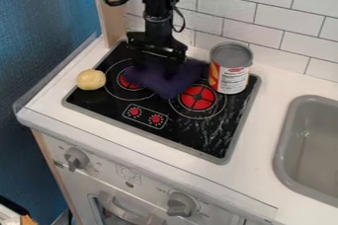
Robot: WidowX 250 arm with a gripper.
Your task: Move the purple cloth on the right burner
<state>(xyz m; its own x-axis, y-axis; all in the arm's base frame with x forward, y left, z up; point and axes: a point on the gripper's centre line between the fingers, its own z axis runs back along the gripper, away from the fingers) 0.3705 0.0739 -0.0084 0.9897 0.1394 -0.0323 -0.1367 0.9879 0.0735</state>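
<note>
The black gripper (157,51) hangs down from the top of the camera view, at the back of the stove, directly over the purple cloth (166,82). Its lower end blends into the dark folds, so its grip on the cloth cannot be told. The cloth lies crumpled between the two burners, covering part of the left burner's red centre and reaching the upper left edge of the right burner (198,97). Most of the right burner's red centre shows.
A can (230,68) stands at the stove's back right, close beside the right burner. A round yellowish object (91,79) sits at the stove's left edge. The grey sink (316,145) is at the right, and a tiled wall (277,21) rises behind.
</note>
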